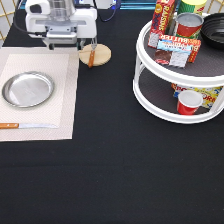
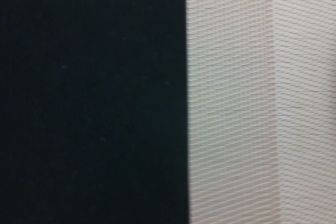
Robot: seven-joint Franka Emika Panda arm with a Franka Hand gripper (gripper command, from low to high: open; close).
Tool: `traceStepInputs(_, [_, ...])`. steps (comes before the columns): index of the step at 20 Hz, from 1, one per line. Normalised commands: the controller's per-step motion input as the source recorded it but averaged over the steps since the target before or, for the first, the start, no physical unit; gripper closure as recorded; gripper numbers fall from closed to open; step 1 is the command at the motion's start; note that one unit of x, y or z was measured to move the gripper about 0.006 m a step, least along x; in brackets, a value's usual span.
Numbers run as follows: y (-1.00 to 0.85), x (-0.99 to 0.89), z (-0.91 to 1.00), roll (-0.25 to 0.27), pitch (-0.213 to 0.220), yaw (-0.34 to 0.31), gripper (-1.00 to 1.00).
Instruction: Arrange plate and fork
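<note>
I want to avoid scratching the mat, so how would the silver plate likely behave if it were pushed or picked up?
The plate looks like thin rigid metal, so probably stiff and light. Lying flat on the woven placemat, it would likely slide rather than roll or tip. Its shiny surface and low raised rim suggest a slippery, awkward pinch.

A black cloth-covered table [image 1: 115, 170] fills the view; evenly lit; a pale woven placemat [image 1: 65, 95] lies at the exterior view's left.
</note>
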Motion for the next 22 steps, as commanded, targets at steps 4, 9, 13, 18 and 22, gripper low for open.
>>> traceStepInputs(4, [0.72, -0.39, 0.0, -0.097, -0.11, 0.031, -1.0])
traceStepInputs(9, [0.45, -0.11, -0.18, -0.035, -0.001, 0.071, -1.0])
traceStepInputs(13, [0.04, -0.01, -0.31, 0.001, 0.064, 0.084, -1.0])
traceStepInputs(18, [0.0, -0.31, -0.56, 0.017, 0.071, 0.04, -1.0])
traceStepInputs(22, [0.16, -0.36, -0.43, 0.003, 0.03, 0.036, -1.0])
